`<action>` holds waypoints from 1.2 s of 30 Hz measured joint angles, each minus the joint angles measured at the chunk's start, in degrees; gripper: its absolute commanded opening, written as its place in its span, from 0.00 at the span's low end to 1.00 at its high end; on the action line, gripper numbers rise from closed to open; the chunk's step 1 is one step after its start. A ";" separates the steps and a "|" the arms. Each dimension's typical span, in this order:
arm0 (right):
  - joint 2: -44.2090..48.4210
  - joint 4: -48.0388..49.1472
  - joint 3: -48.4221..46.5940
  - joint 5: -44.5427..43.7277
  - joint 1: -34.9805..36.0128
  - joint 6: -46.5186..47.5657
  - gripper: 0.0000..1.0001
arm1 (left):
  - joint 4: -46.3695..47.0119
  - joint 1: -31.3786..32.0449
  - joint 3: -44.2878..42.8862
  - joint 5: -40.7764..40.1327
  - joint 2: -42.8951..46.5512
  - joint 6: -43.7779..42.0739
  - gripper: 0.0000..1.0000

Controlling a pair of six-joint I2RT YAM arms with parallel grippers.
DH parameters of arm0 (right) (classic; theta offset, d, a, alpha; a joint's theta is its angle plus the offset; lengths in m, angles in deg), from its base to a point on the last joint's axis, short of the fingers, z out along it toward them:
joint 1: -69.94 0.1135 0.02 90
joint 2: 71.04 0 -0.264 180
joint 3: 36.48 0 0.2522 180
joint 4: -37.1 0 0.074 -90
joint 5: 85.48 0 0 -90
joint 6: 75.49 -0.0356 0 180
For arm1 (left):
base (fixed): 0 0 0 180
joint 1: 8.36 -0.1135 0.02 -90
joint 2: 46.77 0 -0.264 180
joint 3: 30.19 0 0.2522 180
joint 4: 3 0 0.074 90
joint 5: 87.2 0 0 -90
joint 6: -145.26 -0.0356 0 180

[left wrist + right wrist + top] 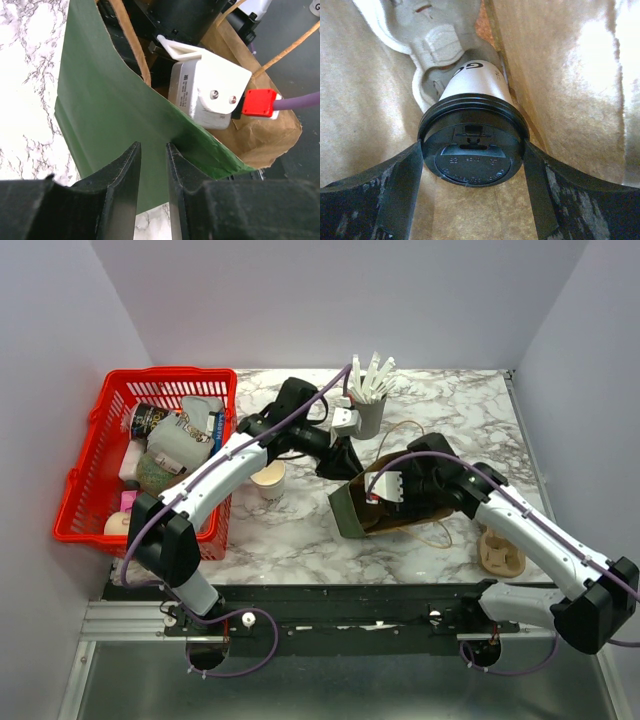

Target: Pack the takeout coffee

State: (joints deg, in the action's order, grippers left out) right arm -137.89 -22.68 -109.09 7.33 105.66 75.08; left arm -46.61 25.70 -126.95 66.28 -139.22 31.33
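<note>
The takeout coffee (475, 85), a white cup with a black lid, lies inside the paper bag (560, 90), its base against a grey moulded holder (432, 40). My right gripper (472, 146) is shut on it, one finger on each side of the lid rim. From above, the right wrist reaches into the bag's mouth (400, 510) and hides the cup. My left gripper (153, 150) hovers at the bag's green wall (100, 100) with its fingers a little apart and nothing pinched between them. In the top view the left gripper (345, 468) sits at the bag's upper left edge.
A red basket (90, 480) of packets stands at the left. A plain cream cup (268, 478) is beside the left arm. A grey cup of white sticks (368, 415) stands behind the bag. A beige pulp carrier (500, 552) lies near the right front edge.
</note>
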 measured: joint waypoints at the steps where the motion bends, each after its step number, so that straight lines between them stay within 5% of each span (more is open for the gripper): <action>1: -0.59 -0.83 -0.74 1.07 -0.33 0.92 0.33 | 0.02 -0.17 0.00 -0.02 -0.02 0.04 0.41; 19: -12.59 -10.95 -11.56 9.14 -3.43 10.95 0.34 | 2.10 -4.02 0.98 -2.86 0.52 4.07 0.67; 36: -24.09 -20.65 -24.20 9.27 -3.87 14.97 0.32 | 6.27 -6.75 5.88 -7.65 7.28 7.93 0.68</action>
State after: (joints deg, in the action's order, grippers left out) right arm -161.97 -43.34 -133.29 16.60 101.79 90.05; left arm -40.33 18.95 -121.08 58.63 -131.94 39.27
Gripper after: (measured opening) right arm 0.827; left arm 0.680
